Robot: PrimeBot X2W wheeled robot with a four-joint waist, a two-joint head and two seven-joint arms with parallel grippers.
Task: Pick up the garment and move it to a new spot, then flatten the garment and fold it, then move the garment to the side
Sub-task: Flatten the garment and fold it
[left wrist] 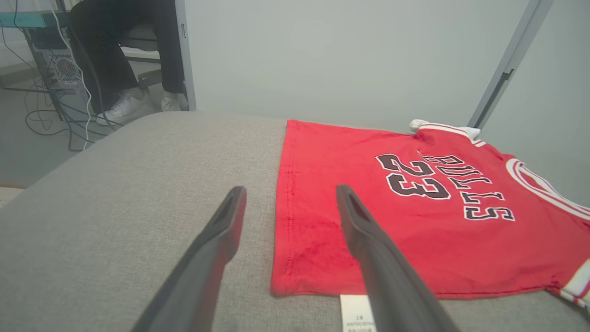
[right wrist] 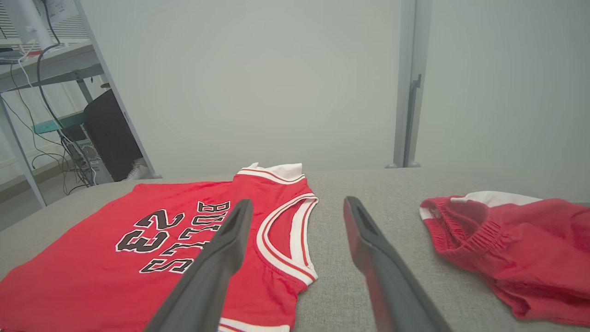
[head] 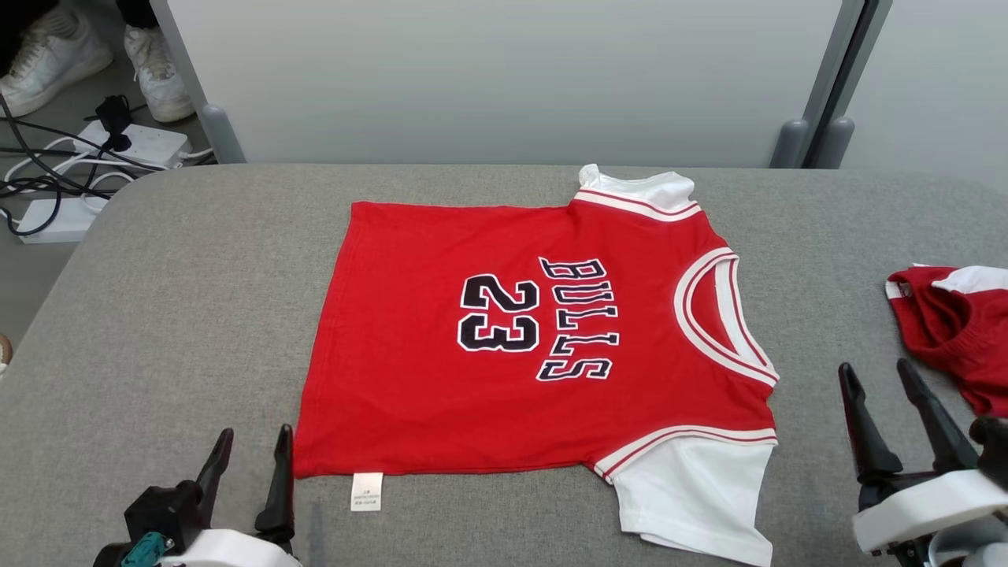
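The red shirt [head: 409, 354] lies flat in the middle of the gray surface [head: 181, 299], its neck toward 3 o'clock. The left claw [head: 256, 431] at 7 o'clock and the right claw [head: 874, 366] at 4 o'clock both have fingers apart, holding nothing.

The left gripper [head: 254, 433] and right gripper [head: 874, 366] sit low, jaws spread wide, pointing forward, holding nothing.
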